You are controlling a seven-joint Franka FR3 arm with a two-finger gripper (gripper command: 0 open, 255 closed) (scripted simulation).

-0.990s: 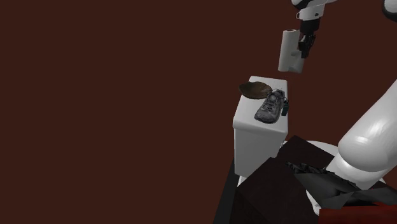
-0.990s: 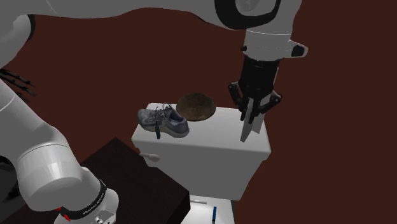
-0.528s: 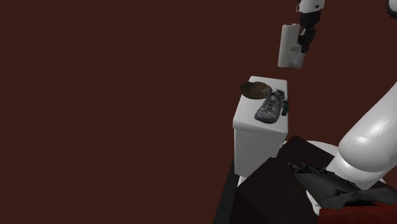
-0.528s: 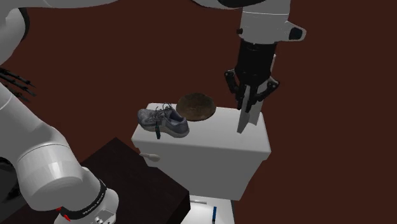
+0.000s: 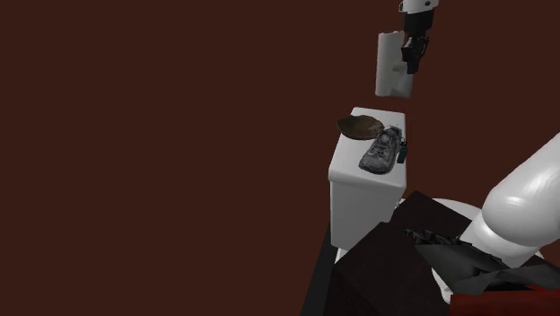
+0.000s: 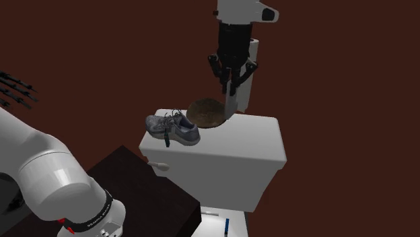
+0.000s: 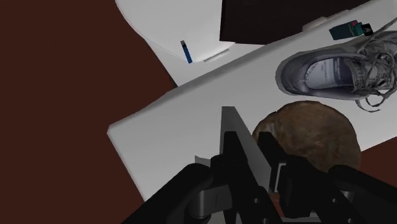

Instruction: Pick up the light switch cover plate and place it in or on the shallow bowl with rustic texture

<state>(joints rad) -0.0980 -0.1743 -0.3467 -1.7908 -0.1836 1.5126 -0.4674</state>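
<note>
The white arm (image 5: 525, 202) rises from its dark stand (image 5: 395, 260) and reaches over a white tank (image 6: 229, 148), the largest thing on the dark red floor. On the tank's top lie a grey shoe (image 6: 173, 128) and, just beside its heel, a brown rough bowl (image 6: 207, 113) (shallow and dark-mottled). The bowl sits at the tank's far edge in the shoulder view.

The plate (image 5: 391, 76) is pale and plain. It hangs upright in the air, clear of the tank, with its lower end above the bowl (image 5: 361, 126). In the second exterior view its lower edge (image 6: 237, 102) shows just beside the bowl's right rim.

The black gripper (image 5: 411, 54) points down with its fingers pinched narrow on the plate's upper part. The wrist view has the plate (image 7: 232, 127) edge-on between them, with the bowl (image 7: 318, 130) close by and the shoe (image 7: 331, 73) beyond it.

A small teal thing (image 7: 343, 30) lies by the shoe.
</note>
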